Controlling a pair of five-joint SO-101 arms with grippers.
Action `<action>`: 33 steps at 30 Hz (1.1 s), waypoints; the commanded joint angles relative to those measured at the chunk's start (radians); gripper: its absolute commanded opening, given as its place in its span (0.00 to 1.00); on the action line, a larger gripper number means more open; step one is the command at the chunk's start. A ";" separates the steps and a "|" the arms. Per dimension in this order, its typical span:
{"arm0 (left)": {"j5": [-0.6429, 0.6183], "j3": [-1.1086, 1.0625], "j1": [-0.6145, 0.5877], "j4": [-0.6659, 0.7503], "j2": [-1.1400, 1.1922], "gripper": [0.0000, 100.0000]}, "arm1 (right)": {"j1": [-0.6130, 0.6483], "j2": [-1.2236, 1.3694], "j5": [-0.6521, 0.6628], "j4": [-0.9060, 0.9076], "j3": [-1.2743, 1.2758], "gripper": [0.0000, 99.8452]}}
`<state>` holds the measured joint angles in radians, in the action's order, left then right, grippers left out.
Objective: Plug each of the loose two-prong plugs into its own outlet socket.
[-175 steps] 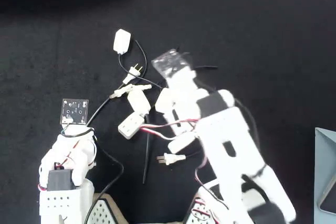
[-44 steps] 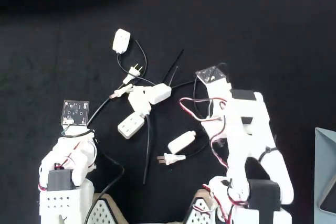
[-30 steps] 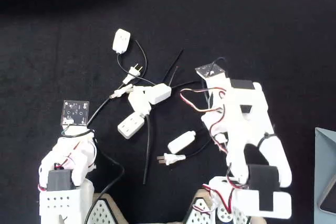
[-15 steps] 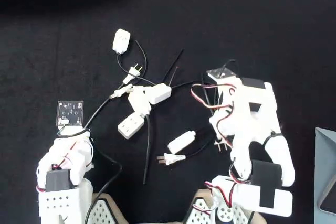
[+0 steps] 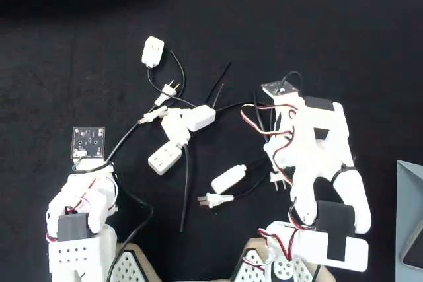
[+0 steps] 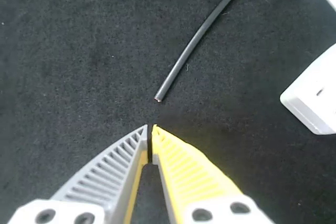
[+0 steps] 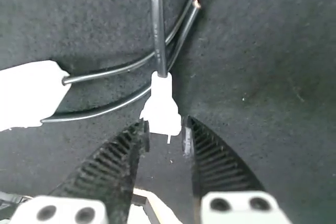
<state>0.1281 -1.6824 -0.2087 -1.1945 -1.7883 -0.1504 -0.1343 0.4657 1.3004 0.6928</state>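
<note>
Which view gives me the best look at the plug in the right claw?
The right wrist view: the two-prong plug sits large in the right claw, prongs and cord plain. The high view has it small, tucked beside that arm. The left wrist view faces a bare cord end.

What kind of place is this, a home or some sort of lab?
Most likely a robotics lab bench: a white left arm and right arm sit at a black-covered table, with a loose two-prong plug and outlet socket among scattered cords.
</note>
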 commanded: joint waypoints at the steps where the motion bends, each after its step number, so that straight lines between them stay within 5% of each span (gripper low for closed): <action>1: -0.002 -0.018 -0.008 -0.003 -0.003 0.03 | -0.011 0.004 -0.011 -0.012 -0.001 0.11; 17: -0.002 -0.018 -0.008 -0.003 -0.003 0.03 | -0.011 0.004 -0.011 -0.130 0.113 0.11; 23: -0.002 -0.018 -0.008 -0.003 -0.003 0.03 | 0.011 0.004 -0.009 -0.130 0.113 0.02; 33: -0.002 -0.018 -0.008 -0.003 -0.003 0.03 | 0.140 0.004 -0.092 -0.081 0.122 0.10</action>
<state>0.1281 -1.6824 -0.2087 -1.1945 -1.7883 -0.0721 -0.1358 0.4043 1.2006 0.8032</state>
